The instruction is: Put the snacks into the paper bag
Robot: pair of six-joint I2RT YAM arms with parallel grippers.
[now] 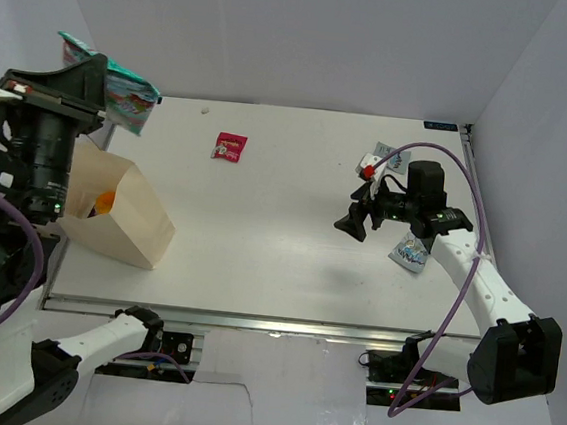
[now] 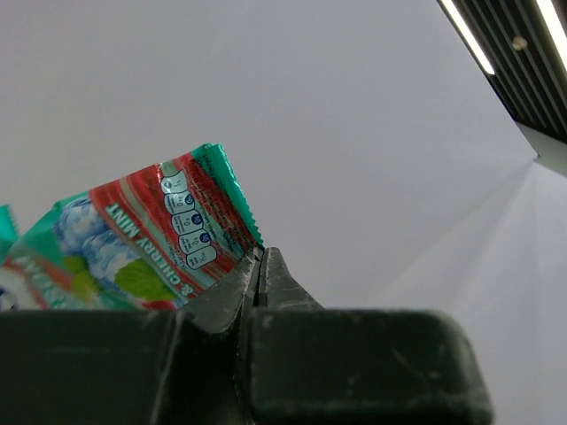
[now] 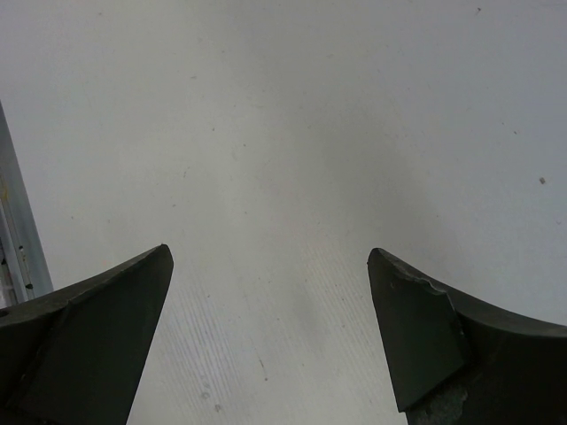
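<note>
**A:** What lies around on the desk (image 1: 279, 262)?

**B:** White walls close it on three sides. The paper bag (image 1: 127, 220) is the biggest thing, at the desk's 9 o'clock. Its mouth opens toward the left edge, and an orange packet (image 1: 107, 199) shows inside. One silver-blue packet (image 1: 410, 253) lies at 3 o'clock, partly covered by the right forearm. A second silver-blue packet (image 1: 393, 157) sits near 2 o'clock, just behind that arm's wrist. The tiny red packet (image 1: 229, 148) lies alone toward 12 o'clock, well apart from the rest.

**A:** And the arms?

**B:** The left arm is raised high above the bag. Its left hand (image 1: 103, 83) is pinched together on the edge of the teal-and-white packet (image 1: 126, 95). The right arm reaches in low from 4 o'clock with its elbow bent. The right hand (image 1: 359, 212) points toward 9 o'clock, fingers spread wide over bare desk, gripping nothing.

**A:** How does the held packet look?

**B:** Flat and crinkled, with a teal border, a red band with white lettering, and mint leaves and ice printed on it. It hangs in the air at about 12 o'clock of the bag's mouth
</note>
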